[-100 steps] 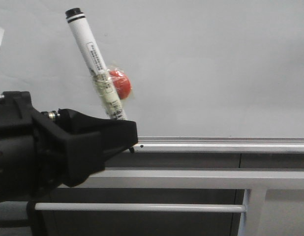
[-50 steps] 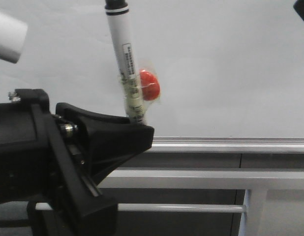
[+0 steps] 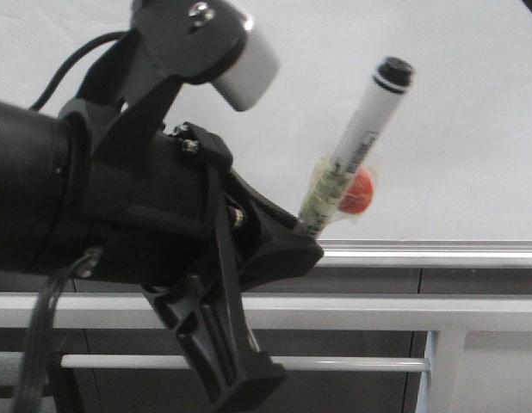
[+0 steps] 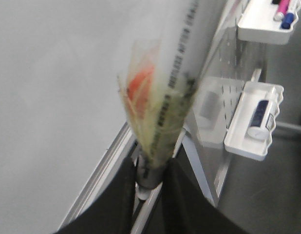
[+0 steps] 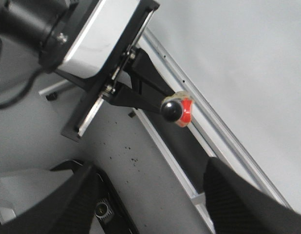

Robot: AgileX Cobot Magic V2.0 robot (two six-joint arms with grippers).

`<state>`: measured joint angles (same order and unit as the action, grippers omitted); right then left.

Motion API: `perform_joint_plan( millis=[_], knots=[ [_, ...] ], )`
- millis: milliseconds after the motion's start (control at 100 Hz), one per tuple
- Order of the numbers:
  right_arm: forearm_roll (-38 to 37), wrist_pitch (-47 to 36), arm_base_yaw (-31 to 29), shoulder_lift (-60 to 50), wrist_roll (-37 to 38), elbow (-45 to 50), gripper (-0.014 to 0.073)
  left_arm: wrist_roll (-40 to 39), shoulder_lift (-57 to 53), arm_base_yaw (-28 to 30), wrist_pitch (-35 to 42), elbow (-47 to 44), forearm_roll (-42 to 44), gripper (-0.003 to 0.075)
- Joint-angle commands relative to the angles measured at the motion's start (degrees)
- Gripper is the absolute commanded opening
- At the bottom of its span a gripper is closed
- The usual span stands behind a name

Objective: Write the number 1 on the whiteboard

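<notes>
- the left gripper (image 3: 296, 245) is clamped on the lower end of a white marker pen (image 3: 361, 138), whose black cap points up and tilts to the right in the front view.
- a red piece (image 3: 359, 191) is taped to the pen's barrel.
- the whiteboard (image 3: 455, 112) stands behind the pen; no stroke shows on it.
- its aluminium rail (image 3: 438, 253) runs just beside the gripper.
- the right gripper's fingers (image 5: 228, 204) are spread wide, holding nothing.

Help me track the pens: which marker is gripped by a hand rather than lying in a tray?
The white black-capped marker, clamped in the left hand; the others lie in trays.
</notes>
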<state>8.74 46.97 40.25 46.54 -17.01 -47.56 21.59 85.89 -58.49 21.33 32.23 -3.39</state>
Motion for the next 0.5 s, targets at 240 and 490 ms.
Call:
perform_joint_plan(
  millis=[240, 490],
  knots=[
    [-0.3, -5.5, 0.0, 4.9, -6.6, -2.1, 0.0419, 3.9, -7.1, -0.7, -4.1, 3.0, -0.4, -0.0020],
    [-3.2, -11.2, 4.6, 9.6, -8.4, -2.1, 0.0419, 3.9, -7.2, -0.7, -7.0, 3.0, -0.4, -0.0020]
  ],
)
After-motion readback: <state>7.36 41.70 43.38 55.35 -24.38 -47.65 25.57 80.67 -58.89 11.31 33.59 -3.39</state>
